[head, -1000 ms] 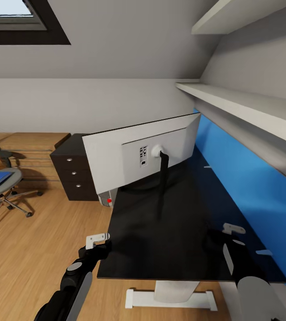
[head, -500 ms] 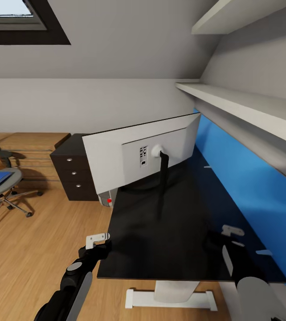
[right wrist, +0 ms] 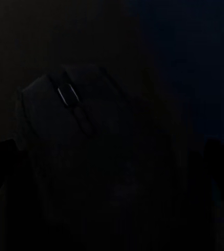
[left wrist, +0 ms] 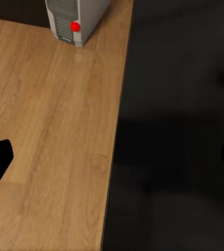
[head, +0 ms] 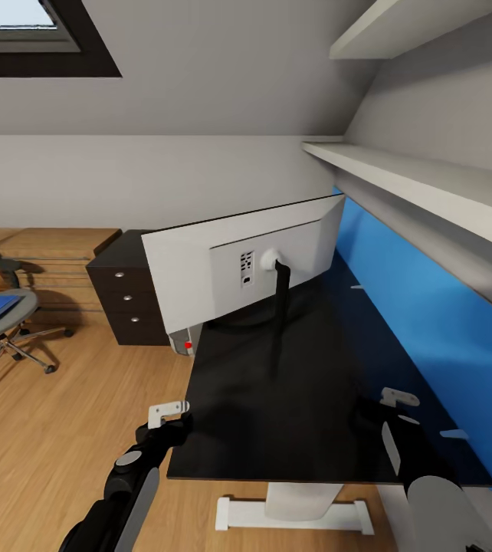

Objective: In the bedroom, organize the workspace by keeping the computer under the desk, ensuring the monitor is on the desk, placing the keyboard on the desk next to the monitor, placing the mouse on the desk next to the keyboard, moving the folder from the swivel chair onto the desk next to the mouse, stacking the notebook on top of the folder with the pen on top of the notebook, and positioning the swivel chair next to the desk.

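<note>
The right gripper (right wrist: pixel 109 151) hangs spread open directly above the mouse (right wrist: pixel 73 112) on the dark desk (head: pixel 300 383), probably to grasp it, while the left gripper (left wrist: pixel 112 157) is open too.

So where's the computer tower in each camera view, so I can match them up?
Head view: the computer stands on the floor at centre left, tucked below the monitor's lower corner.
Left wrist view: the computer at the upper edge, red light facing the camera.
Right wrist view: very dark desk top with what looks like the mouse.
Shared landmark: the black desk edge against the wood floor.
</note>
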